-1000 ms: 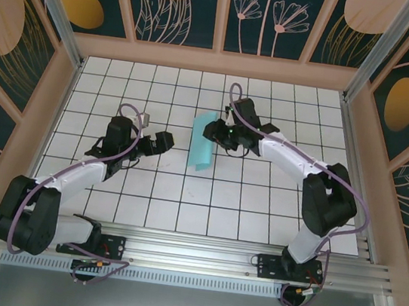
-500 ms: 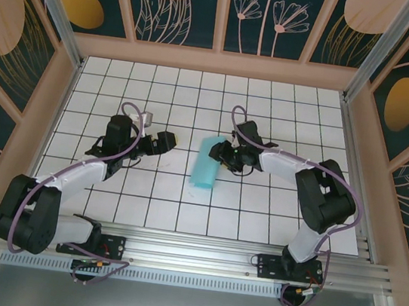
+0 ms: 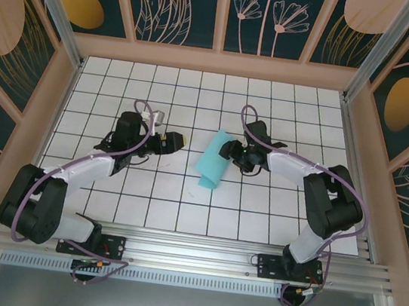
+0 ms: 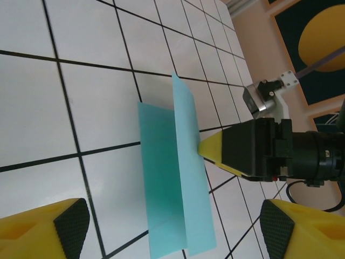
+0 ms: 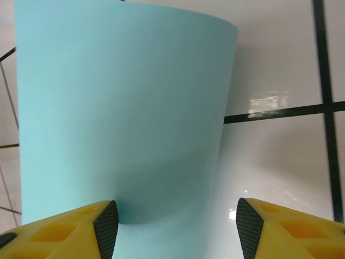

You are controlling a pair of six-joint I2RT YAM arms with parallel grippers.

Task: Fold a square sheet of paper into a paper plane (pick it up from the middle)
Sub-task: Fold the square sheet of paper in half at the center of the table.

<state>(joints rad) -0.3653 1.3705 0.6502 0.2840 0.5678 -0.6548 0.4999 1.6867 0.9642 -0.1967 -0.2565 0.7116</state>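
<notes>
Cyan paper, thin and nearly weightless: the square sheet of paper (image 3: 213, 162) lies in the middle of the tiled surface (image 3: 181, 211) between the two arms, doubled over loosely into a long strip whose far end leans a little right. From the left wrist one layer (image 4: 172, 183) stands up off the other, so the fold looks soft rather than pressed flat. I judge it floppy and springy. It should bow under its own weight, slide easily on the glossy tiles, and keep any stray crease a hard pinch gives it. A light grip through both layers at the middle of the long side, as the task asks, seems safest.

The left jaws are spread wide with nothing between their pads (image 4: 70, 226), and the sheet lies just ahead of them. The right jaws are also spread, right at the sheet's right side. The curved bulge of paper (image 5: 118, 108) reaches down beside the left pad (image 5: 107, 226), with bare tile before the other pad, so nothing is pinched.

Whether that pad touches the paper I cannot tell. The lower layer is mostly covered, and the strip's near end is cut off in the right wrist view
</notes>
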